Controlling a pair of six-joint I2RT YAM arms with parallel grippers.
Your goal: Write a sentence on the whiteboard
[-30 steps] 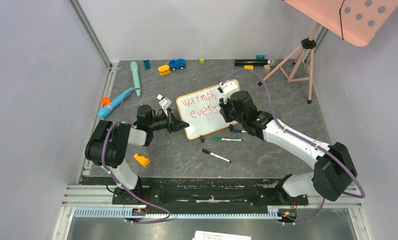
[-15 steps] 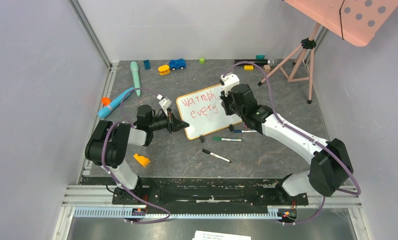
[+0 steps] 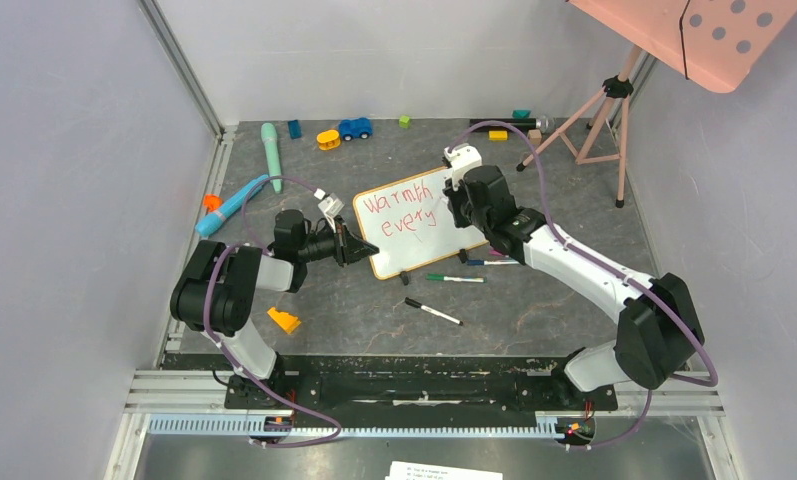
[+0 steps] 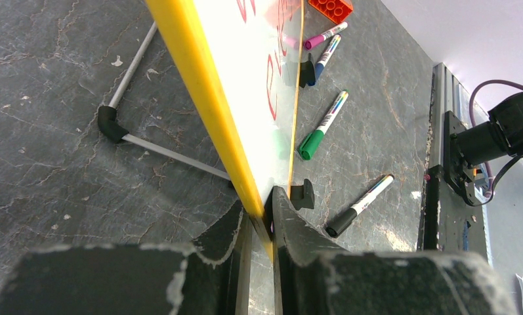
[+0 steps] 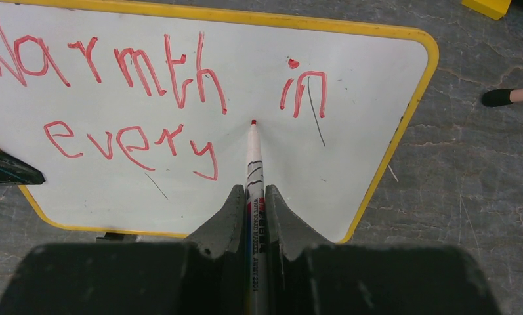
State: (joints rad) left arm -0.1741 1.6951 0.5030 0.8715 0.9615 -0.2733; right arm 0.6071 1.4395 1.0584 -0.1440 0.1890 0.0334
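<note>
The dark grey table (image 3: 534,300) is carrying everything, and the whiteboard (image 3: 424,245) with its yellow frame is standing around its middle on little black feet. The left arm (image 3: 236,285) is reaching toward the whiteboard from its left side, and the right arm (image 3: 584,275) is coming over its right end. A pink panel (image 3: 694,35) with grey dots is sitting on a tripod, well apart behind the whiteboard to the right. The sentence (image 3: 401,212) is showing on the whiteboard in red handwriting, "Warmth in" on the upper line and only "every" on the lower line. The left fingers (image 4: 281,213) are pressing nearly together on the whiteboard's left edge, with the yellow frame running between them. The right fingers (image 5: 271,207) are closing tightly on a red marker (image 5: 253,164), which is pointing at the whiteboard; its tip seems to be touching the white surface just right of "every", under the gap between "Warmth" and "in". In front of the whiteboard, a green-capped marker (image 3: 454,278) is lying near its lower edge, and a black-capped marker (image 3: 433,311) is lying a little farther from it.
</note>
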